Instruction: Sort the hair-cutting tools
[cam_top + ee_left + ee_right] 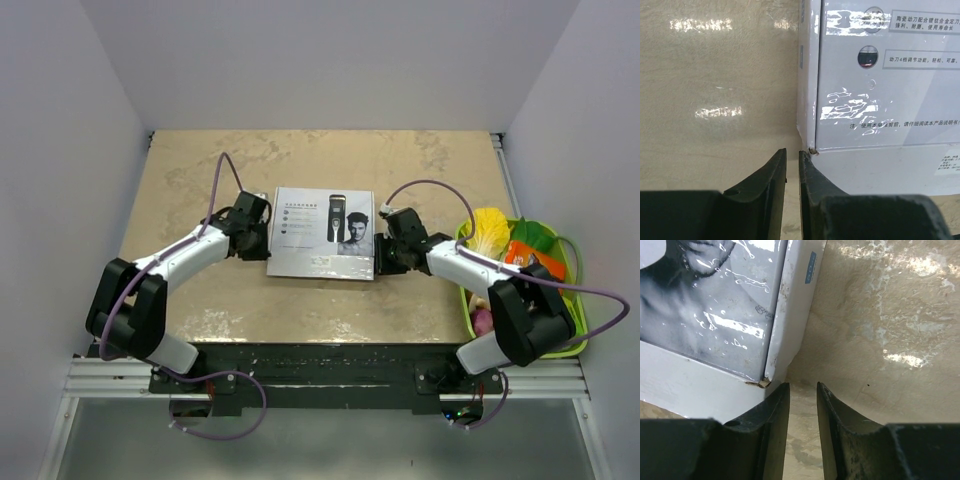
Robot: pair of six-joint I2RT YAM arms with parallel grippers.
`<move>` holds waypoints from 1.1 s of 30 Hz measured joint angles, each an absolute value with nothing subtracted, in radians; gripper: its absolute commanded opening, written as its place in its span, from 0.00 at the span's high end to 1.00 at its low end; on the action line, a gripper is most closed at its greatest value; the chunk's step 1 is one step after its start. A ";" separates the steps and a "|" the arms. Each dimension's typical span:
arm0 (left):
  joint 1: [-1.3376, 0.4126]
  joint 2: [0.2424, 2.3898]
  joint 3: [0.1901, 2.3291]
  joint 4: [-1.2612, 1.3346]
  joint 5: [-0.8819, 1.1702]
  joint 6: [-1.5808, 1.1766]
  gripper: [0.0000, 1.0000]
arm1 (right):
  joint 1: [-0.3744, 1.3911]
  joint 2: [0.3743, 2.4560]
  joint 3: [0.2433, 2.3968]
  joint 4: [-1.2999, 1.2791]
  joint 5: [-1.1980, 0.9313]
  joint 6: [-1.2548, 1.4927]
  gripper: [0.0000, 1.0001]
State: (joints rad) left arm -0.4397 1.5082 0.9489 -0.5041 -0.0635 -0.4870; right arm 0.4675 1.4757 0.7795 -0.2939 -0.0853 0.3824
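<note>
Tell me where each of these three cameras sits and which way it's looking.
Top external: mounted high behind the arms, looking down at the beige stone-look table, the white cardboard box printed with a clipper and a man's face, and both arms.
Left wrist: on the left arm, low, looking past the left hand at the box's corner.
Right wrist: on the right arm, low, looking past the right hand at another box corner.
Shared: all three show the box and table.

Box (322, 232) mid table (420, 160); left fingers (771, 180) at left side, right fingers (777, 415) at right; basket (578, 340) far right.
</note>
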 measured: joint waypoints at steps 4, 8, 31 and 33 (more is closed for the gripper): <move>-0.440 1.508 0.934 -0.498 -0.064 -0.487 0.79 | 0.478 1.449 0.780 -0.308 -0.036 0.390 0.66; -0.441 1.508 0.931 -0.498 -0.064 -0.487 0.79 | 0.482 1.407 0.780 -0.311 0.012 0.400 0.66; -0.448 1.285 0.931 -0.565 -0.034 -0.487 0.79 | 0.645 1.178 0.783 -0.406 0.035 0.465 0.68; -0.450 1.283 0.931 -0.563 -0.017 -0.487 0.79 | 0.690 1.187 0.783 -0.403 0.038 0.487 0.68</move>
State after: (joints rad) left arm -0.4496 1.2827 0.9310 -0.5632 -0.0166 -0.4866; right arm 0.6903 1.1866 0.7830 -0.4034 0.0383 0.4873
